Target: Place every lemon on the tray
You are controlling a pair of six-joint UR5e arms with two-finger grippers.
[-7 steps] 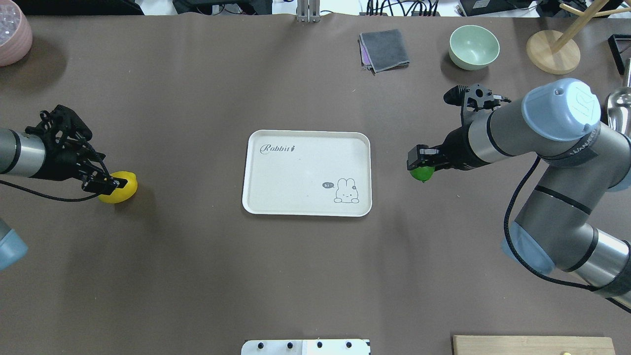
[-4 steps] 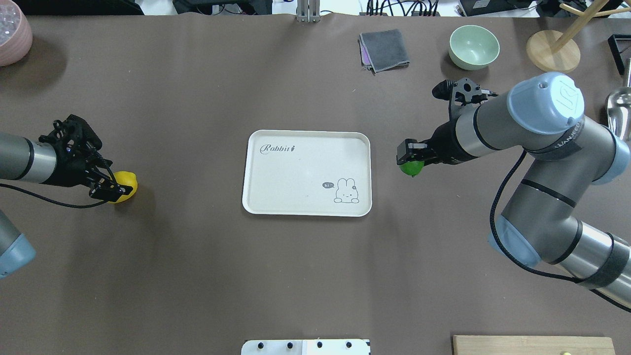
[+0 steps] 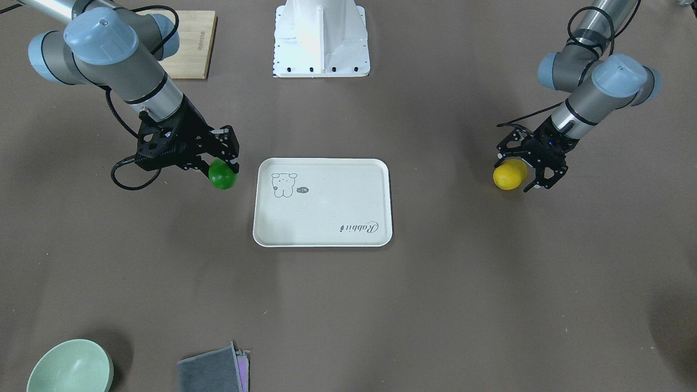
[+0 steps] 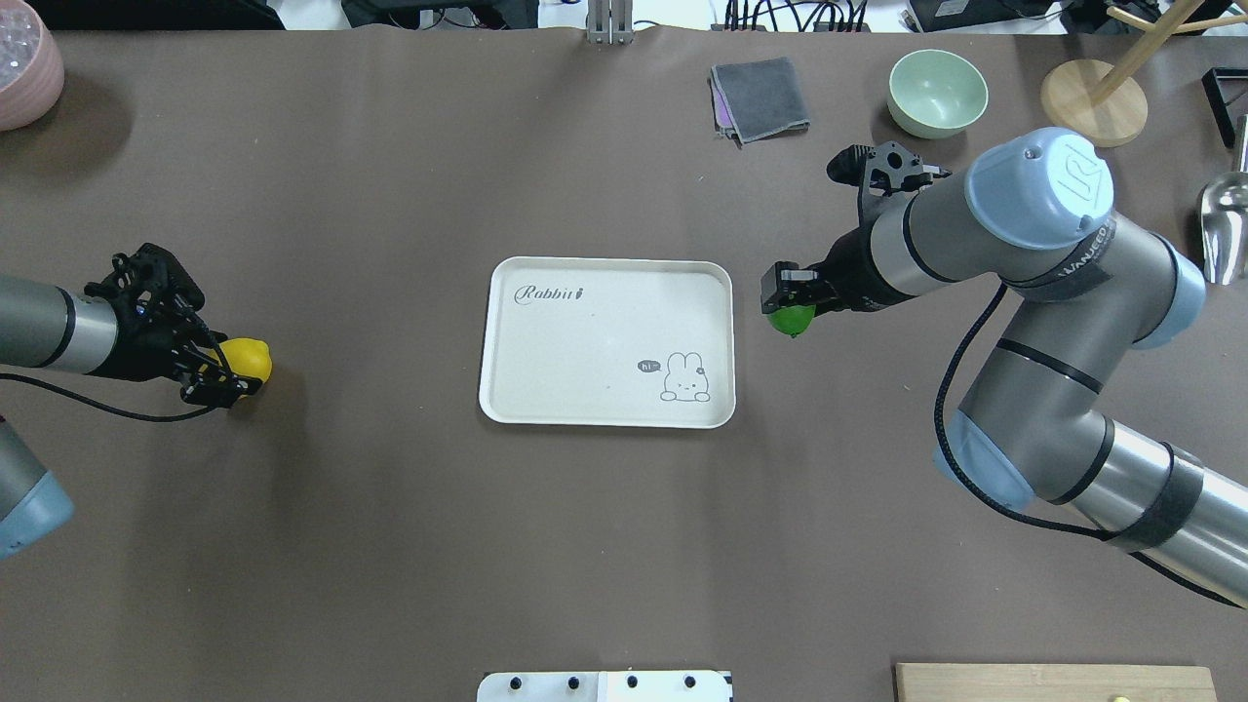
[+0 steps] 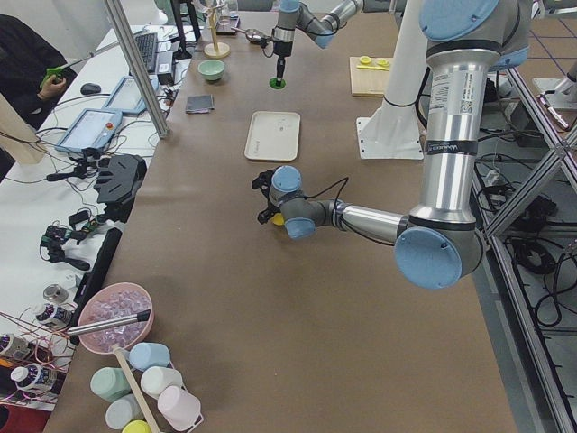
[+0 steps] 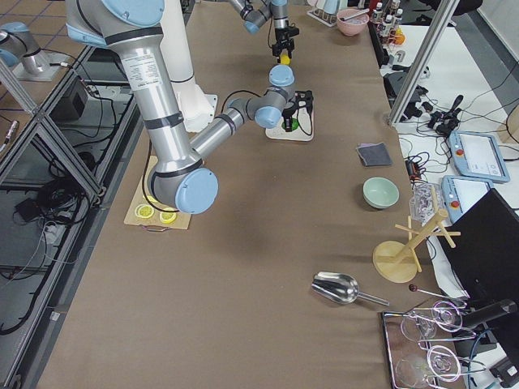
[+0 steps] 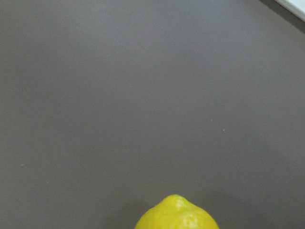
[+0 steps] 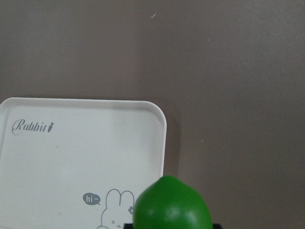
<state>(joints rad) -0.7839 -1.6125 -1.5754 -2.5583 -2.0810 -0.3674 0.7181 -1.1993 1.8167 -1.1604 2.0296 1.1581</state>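
The yellow lemon [image 4: 248,359] lies on the table far left of the tray; it also shows in the front view [image 3: 508,175] and at the bottom of the left wrist view [image 7: 177,215]. My left gripper [image 4: 226,372] is low around it, jaws apart on either side of the fruit. My right gripper [image 4: 788,298] is shut on the green lemon [image 4: 790,320] and holds it above the table, just right of the tray's right edge [image 4: 729,322]. The cream tray [image 8: 71,152] with the "Rabbit" script holds nothing.
A pale green bowl [image 4: 937,93], a folded grey cloth [image 4: 760,97] and a wooden stand [image 4: 1092,102] sit at the back right. A pink bowl [image 4: 24,73] is at the back left, a bamboo board [image 4: 1053,682] at the front right, and a metal scoop [image 4: 1224,214] at the right edge.
My right gripper has carried the green lemon left, closer to the tray's edge. My left gripper has sunk lower around the yellow lemon, which has stayed in place.
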